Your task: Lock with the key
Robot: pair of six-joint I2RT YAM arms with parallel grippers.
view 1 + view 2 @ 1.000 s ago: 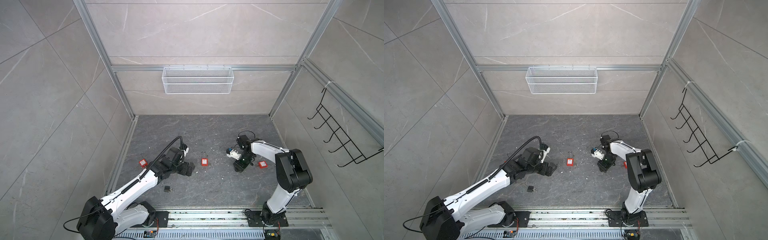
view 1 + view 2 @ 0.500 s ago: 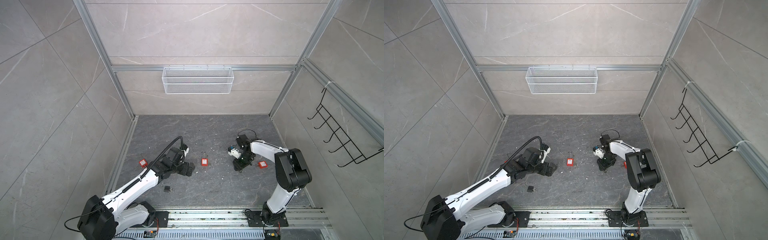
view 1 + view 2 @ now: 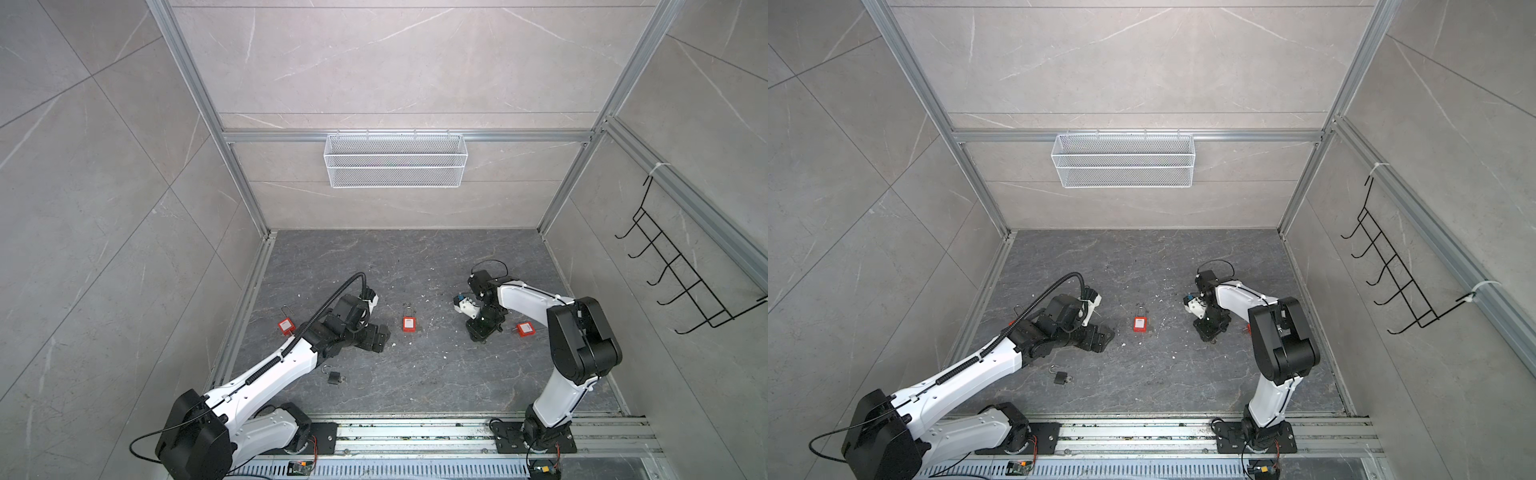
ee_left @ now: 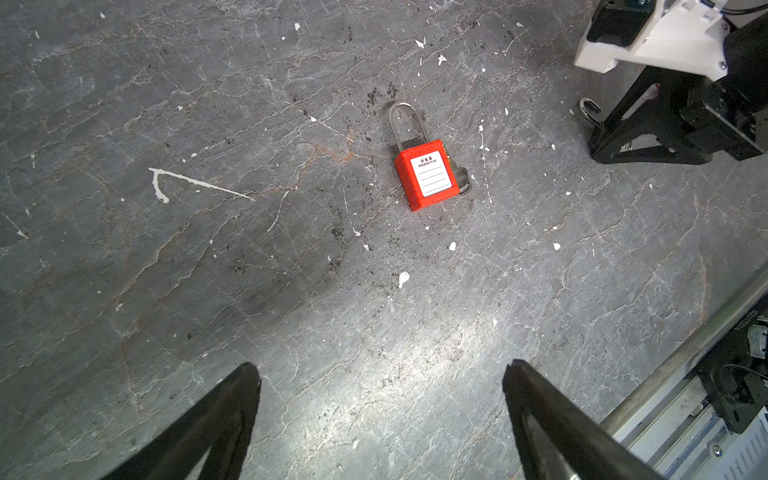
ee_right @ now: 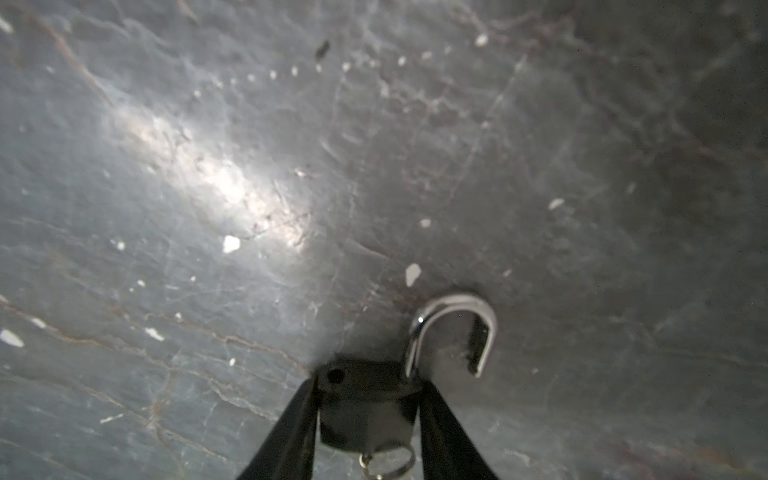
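Right wrist view: right fingers [image 5: 291,424] closed against both sides of a black padlock [image 5: 365,424] down at the tabletop [image 5: 208,291], probably so that its open shackle [image 5: 453,320] and key ring [image 5: 388,461] are left free. The left fingers [image 4: 224,407] are spread wide and empty, seemingly in reserve. In a top view a red padlock [image 3: 409,323] lies between them, with the left fingers at 9 o'clock and the right at 3 o'clock.

Key ring [image 5: 409,457] at blk padlock [image 5: 365,415]: half off-frame, blurry.
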